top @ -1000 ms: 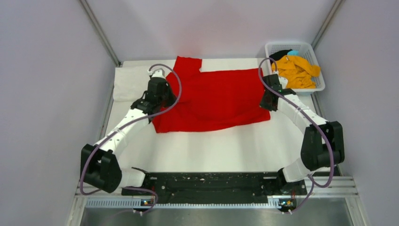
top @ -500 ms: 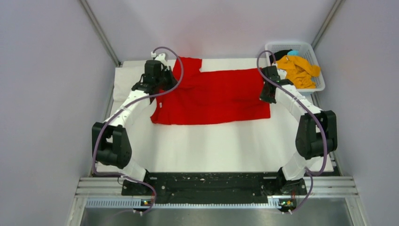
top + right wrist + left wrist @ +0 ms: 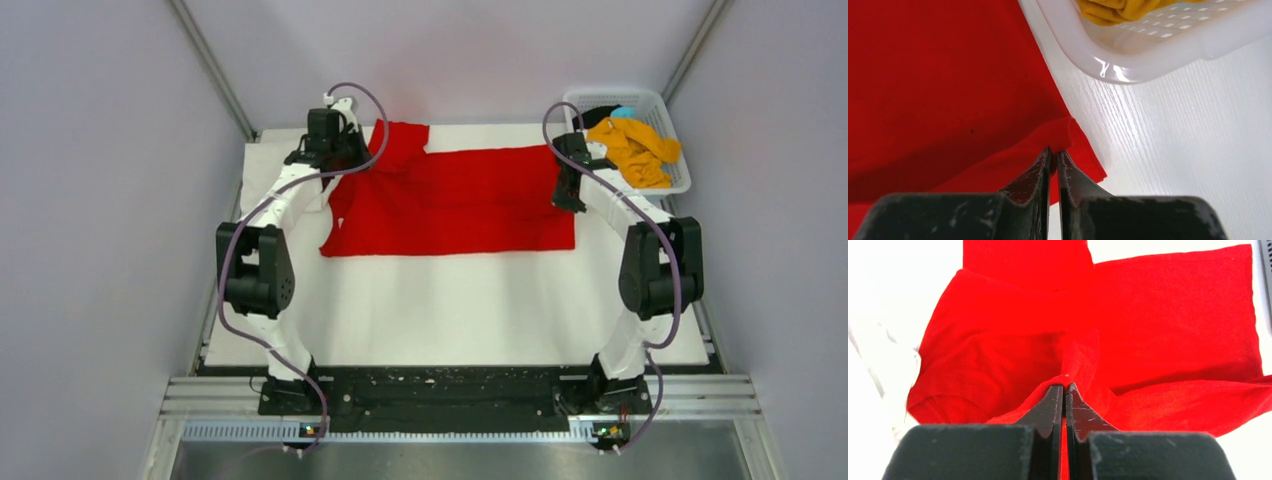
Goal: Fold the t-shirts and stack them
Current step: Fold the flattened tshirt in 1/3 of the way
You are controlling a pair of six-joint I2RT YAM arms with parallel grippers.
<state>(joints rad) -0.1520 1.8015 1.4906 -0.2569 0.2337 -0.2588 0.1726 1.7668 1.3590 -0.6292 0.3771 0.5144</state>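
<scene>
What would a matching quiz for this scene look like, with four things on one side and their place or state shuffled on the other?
Things:
1. red t-shirt
2. orange-yellow t-shirt
3. basket
4. left claw

Place or state:
A. shut on red cloth
B. at the table's far right corner
C. spread across the far half of the table
D. piled in the basket

Pairs: 1-C, 2-D, 3-B, 4-A

right gripper is pinching a corner of the red t-shirt. a basket is holding an orange-yellow t-shirt.
</scene>
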